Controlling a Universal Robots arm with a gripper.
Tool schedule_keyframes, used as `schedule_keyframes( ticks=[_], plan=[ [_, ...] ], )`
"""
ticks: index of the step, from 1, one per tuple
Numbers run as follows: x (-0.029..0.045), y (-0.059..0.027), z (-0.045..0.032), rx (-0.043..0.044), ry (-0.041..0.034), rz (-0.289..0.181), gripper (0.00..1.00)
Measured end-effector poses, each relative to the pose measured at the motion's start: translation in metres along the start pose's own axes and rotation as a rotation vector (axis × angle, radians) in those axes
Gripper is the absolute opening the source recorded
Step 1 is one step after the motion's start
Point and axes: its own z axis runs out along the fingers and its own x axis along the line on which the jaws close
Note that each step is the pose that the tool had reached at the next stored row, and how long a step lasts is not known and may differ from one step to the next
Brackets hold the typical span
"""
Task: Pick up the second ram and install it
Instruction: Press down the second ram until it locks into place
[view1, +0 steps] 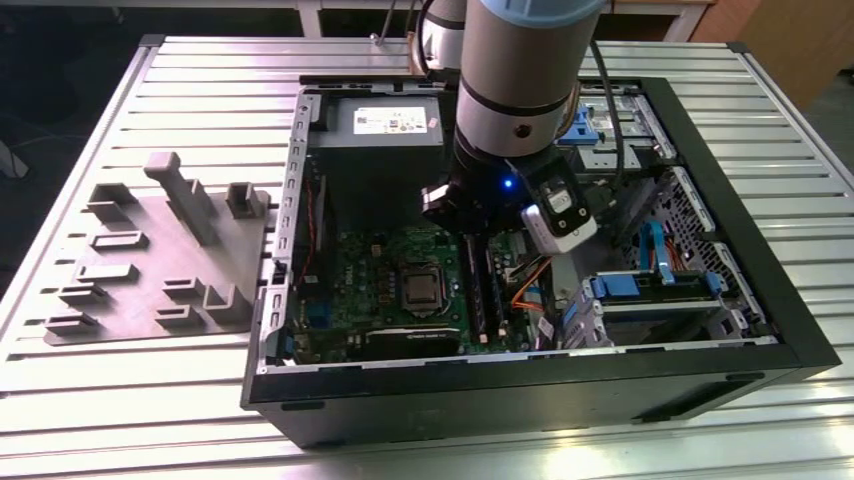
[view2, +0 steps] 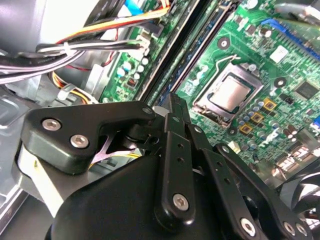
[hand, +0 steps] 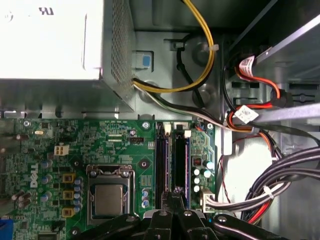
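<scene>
My gripper (view1: 471, 240) reaches down into the open computer case (view1: 747, 330), over the green motherboard (view1: 387, 260). Two long thin strips stand side by side in the memory slots (view1: 482, 295), next to the processor socket (hand: 108, 199). The second ram (hand: 180, 160) is the strip in line with my fingertips. In both wrist views the black fingers (view2: 176, 150) are pressed together with no gap, and my gripper (hand: 176, 192) has its tips over the strips' far part. Which strip the tips touch I cannot tell.
The grey power-supply box (hand: 55, 40) lies past the slots' far end. Bundled cables (hand: 270, 190) and a yellow wire (hand: 207, 50) run close beside the slots. Blue drive brackets (view1: 654, 285) fill the case's right side. A grey parts fixture (view1: 160, 250) sits on the table.
</scene>
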Motion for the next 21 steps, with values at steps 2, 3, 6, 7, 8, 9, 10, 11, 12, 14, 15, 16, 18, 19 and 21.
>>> schedule_keyframes(
  ticks=[2,3,6,7,8,9,10,11,12,14,15,16,18,19,21],
  plan=[
    [0.0000,0.0043,0.0003,0.0002,0.0001,0.000,0.10],
    [0.0000,0.0066,0.0006,0.0000,0.0000,0.000,0.10],
    [0.0001,0.0109,0.0010,0.0000,-0.0001,0.000,0.10],
    [0.0001,0.0118,0.0013,0.0001,0.0000,0.000,0.10],
    [0.0001,0.0124,0.0028,-0.0002,-0.0001,0.000,0.10],
    [0.0002,0.0131,0.0046,-0.0001,-0.0001,0.000,0.10],
    [0.0002,0.0138,0.0056,0.0000,0.0000,0.000,0.10],
    [0.0002,0.0146,0.0061,0.0002,0.0000,0.000,0.10],
    [0.0003,0.0159,0.0067,0.0002,0.0000,0.000,0.10],
    [0.0004,0.0197,0.0079,0.0000,0.0000,0.000,0.10],
    [0.0004,0.0215,0.0087,0.0001,0.0000,0.000,0.10],
    [0.0004,0.0230,0.0100,0.0001,0.0000,0.000,0.10],
    [0.0006,0.0251,0.0138,-0.0002,-0.0001,0.000,0.10],
    [0.0006,0.0259,0.0154,-0.0002,-0.0001,0.000,0.10],
    [0.0006,0.0262,0.0159,0.0001,0.0000,0.000,0.10]
  ],
)
